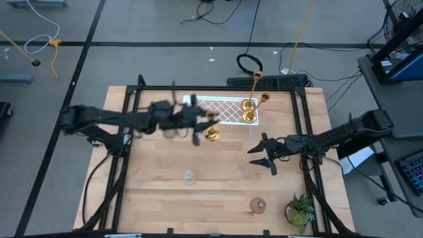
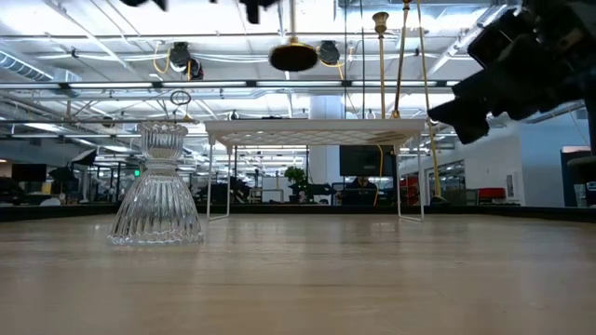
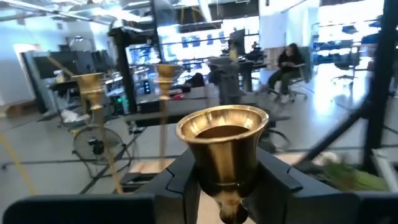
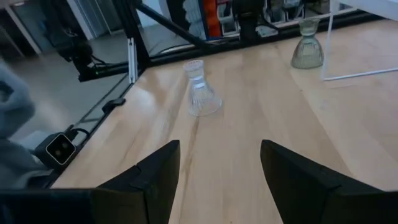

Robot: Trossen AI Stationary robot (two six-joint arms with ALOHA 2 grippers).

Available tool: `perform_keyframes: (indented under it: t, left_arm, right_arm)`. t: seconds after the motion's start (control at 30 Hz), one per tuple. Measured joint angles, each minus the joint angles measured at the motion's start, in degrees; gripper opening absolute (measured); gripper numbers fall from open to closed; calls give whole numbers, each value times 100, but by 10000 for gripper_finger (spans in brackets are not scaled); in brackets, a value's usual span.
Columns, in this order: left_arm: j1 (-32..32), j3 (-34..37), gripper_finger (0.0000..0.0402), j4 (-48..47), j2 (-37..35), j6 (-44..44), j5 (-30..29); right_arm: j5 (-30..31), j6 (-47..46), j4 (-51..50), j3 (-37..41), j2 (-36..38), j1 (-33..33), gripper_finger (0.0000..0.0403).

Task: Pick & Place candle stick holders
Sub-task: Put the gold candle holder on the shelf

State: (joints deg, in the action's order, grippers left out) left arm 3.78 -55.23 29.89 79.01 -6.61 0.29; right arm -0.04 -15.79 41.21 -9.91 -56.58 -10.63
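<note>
My left gripper (image 3: 227,186) is shut on the short gold candle stick holder (image 3: 222,143), held high over the table beside the white lattice tray (image 1: 221,108); its round base (image 2: 293,56) shows from below in the low view. Two tall gold holders (image 1: 250,109) stand by their bases on the tray's right end. A clear glass holder (image 1: 190,176) and a pinkish one (image 1: 258,205) stand on the table. A greenish one (image 4: 306,50) stands by a tray leg. My right gripper (image 1: 268,153) is open and empty over the table's right half. My left gripper pinches the short gold holder between its two fingers (image 3: 180,180), just below the flared cup (image 3: 221,168). The fingers reach in from the table's left side. The holder is lifted clear of the table, cup up and base down.
A small green potted plant (image 1: 301,210) stands at the near right corner. The tray stands raised on thin legs (image 2: 400,177). Bare wood lies in the table's middle and near left. A seated person (image 3: 287,62) is in the room beyond.
</note>
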Motion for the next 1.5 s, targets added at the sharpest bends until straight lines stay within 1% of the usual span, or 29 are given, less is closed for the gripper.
perform_keyframes:
  t: [0.1, 0.23, 0.37, 0.5, 0.63, 0.8, 1.0, 1.1, 1.27, 1.4, 1.5]
  left_arm:
    - [402, -465, 110, -3, 552, 66, 135]
    - [851, -1057, 101, -12, 1284, 127, 352]
    - [1191, -1604, 109, -10, 1930, 232, 452]
    - [1455, -2017, 119, -9, 2429, 213, 464]
    - [1684, -2296, 111, 3, 2774, 264, 477]
    - [1804, -2390, 105, 15, 2876, 223, 574]
    - [1811, -2388, 137, 29, 2876, 201, 1065]
    - [1810, -2388, 145, 28, 2873, 198, 1086]
    - [1811, -2388, 146, 66, 2873, 65, 1087]
    - [1806, -2386, 146, 199, 2873, 102, 1309]
    - [1800, -2384, 132, 192, 2873, 118, 1318]
  right_arm:
    - [125, 87, 482, 292, -2, 0, 215]
    - [608, 152, 655, 403, 0, 0, 215]
    - [607, 188, 653, 407, 0, 0, 215]
    - [606, 192, 653, 407, 0, 0, 215]
    - [604, 192, 636, 407, 0, 0, 215]
    - [604, 194, 610, 407, 0, 0, 215]
    - [604, 474, 566, 407, 0, 0, 215]
    - [604, 602, 570, 407, 0, 2, 215]
    - [604, 625, 568, 407, 0, 2, 215]
    - [607, 773, 568, 407, 0, 2, 215]
    - [619, 881, 568, 407, 0, 2, 215]
